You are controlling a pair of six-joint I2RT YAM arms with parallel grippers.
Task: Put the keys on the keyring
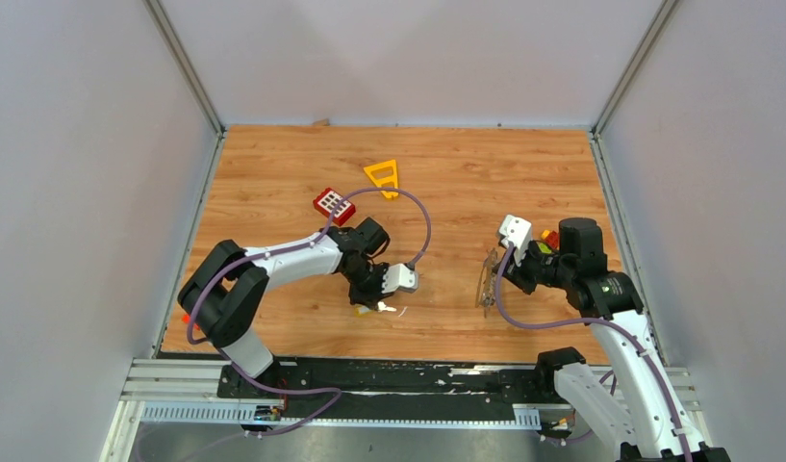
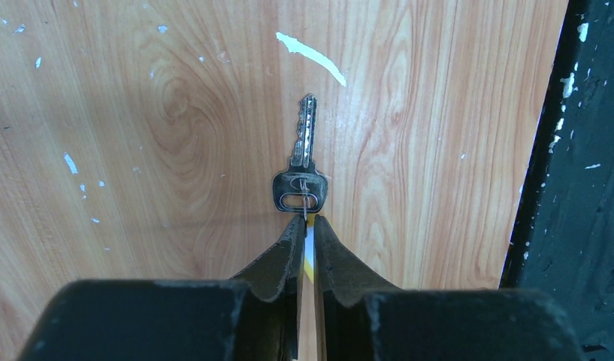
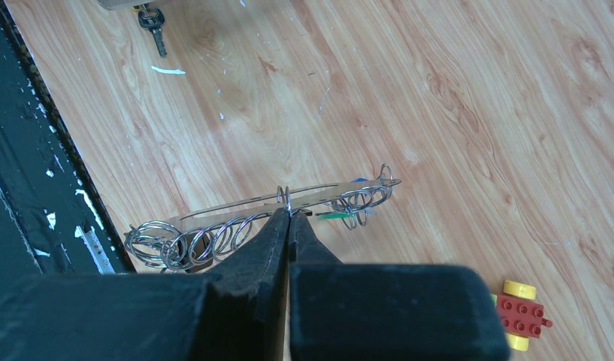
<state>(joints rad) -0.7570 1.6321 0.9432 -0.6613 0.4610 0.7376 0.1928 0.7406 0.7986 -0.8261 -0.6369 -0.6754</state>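
- Silver key (image 2: 303,162) with a dark head lies flat on the wooden table (image 2: 138,150), close to the near rail.
- Its long axis runs straight out from the left gripper (image 2: 307,226): head at the fingertips, blade pointing away toward a white paint streak (image 2: 313,56).
- 1 thin wire ring passes through the slot in the head and runs into the gap between the fingers.
- Left gripper's jaws stand a narrow slit apart with a yellow tag (image 2: 310,259) in the gap; I cannot tell whether they grip it.
- Grey wire keyring (image 3: 228,213) is held off the table, well right of the key.
- It is long and slim. In the right wrist view its long axis runs left to right, rising slightly to the right.
- Many small wire rings (image 3: 172,244) hang bunched at both ends, with a blue tag (image 3: 358,180) and a green tag (image 3: 332,215) at the far end.
- Right gripper (image 3: 290,218) is pinched tight on the keyring near its middle.
- 1 red and yellow brick (image 3: 521,316) lies beside the right gripper.
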